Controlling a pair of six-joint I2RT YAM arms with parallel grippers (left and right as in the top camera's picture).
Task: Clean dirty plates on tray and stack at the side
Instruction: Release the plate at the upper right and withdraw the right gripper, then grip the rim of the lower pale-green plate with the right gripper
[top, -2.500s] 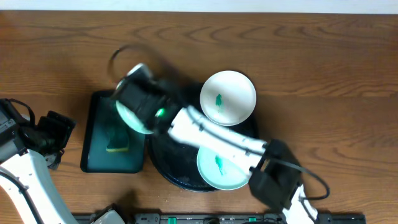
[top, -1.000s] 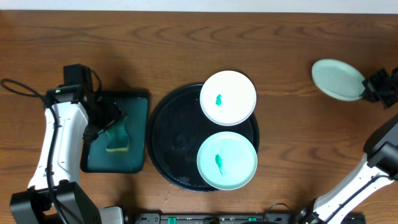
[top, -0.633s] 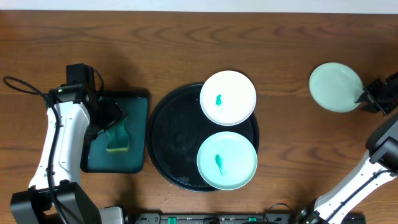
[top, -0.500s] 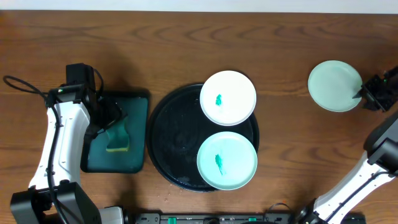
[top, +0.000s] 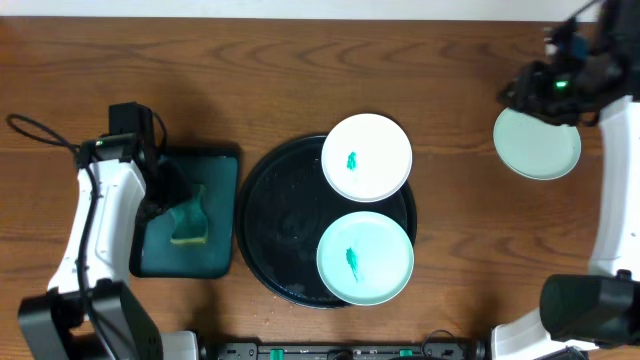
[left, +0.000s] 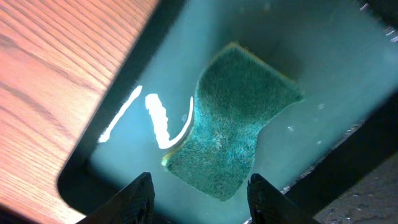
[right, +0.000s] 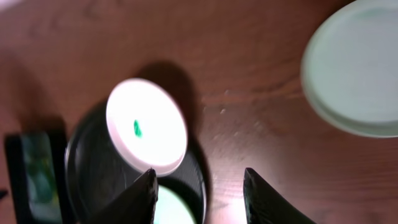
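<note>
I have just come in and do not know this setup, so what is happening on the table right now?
Two robot arms are cleaning plates. The left gripper hovers open over the green sponge in the teal tray, not gripping it. The right gripper is open and empty; the unsmeared mint plate lies on the table at the right, apart from it. The white plate and the smeared mint plate wait on the black tray, both dirty.

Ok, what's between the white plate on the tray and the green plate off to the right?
Only bare wooden table. In the overhead view, nothing lies between the white plate and the mint-green plate to its right.
</note>
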